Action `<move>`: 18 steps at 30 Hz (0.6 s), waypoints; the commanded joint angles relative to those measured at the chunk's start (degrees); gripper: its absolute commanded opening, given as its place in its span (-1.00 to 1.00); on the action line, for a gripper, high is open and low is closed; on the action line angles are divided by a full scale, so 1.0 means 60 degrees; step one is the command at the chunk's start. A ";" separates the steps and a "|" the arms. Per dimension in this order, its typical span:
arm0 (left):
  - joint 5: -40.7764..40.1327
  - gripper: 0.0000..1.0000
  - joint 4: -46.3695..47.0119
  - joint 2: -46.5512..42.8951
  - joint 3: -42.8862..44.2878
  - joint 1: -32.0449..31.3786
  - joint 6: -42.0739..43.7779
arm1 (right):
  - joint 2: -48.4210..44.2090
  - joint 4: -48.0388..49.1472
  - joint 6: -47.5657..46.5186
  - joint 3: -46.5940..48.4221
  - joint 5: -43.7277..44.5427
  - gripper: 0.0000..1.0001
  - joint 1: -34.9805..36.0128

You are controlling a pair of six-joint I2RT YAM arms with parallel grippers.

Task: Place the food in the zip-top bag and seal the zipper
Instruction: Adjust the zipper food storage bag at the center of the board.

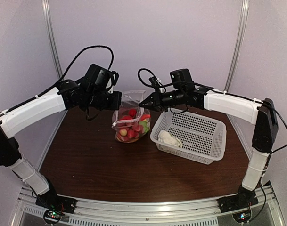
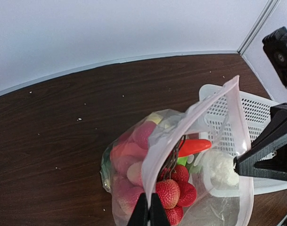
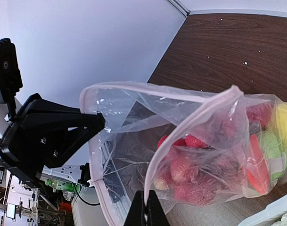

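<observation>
The clear zip-top bag [image 1: 131, 120] hangs upright over the table between both grippers, mouth open at the top. My left gripper [image 1: 118, 100] [image 2: 149, 207] is shut on one side of the zipper strip [image 2: 190, 113]. My right gripper [image 1: 142, 103] [image 3: 145, 209] is shut on the opposite zipper strip [image 3: 181, 128]. Inside the bag lie red strawberries [image 2: 168, 193], a red pepper [image 2: 195, 146], a green lime [image 3: 270, 143] and a yellow lemon [image 3: 284, 117]. The white cauliflower [image 1: 169, 138] lies in the basket, outside the bag.
The white mesh basket [image 1: 200, 157] stands on the brown table right of the bag, close to it. A pale wall runs behind the table. Metal frame posts stand at the back left and back right.
</observation>
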 commanded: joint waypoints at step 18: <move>0.2198 -1.00 0.1294 -0.1376 -0.0537 0.0049 -0.0469 | -0.1873 -0.4089 -0.8466 -0.2008 0.1390 0.40 -0.1952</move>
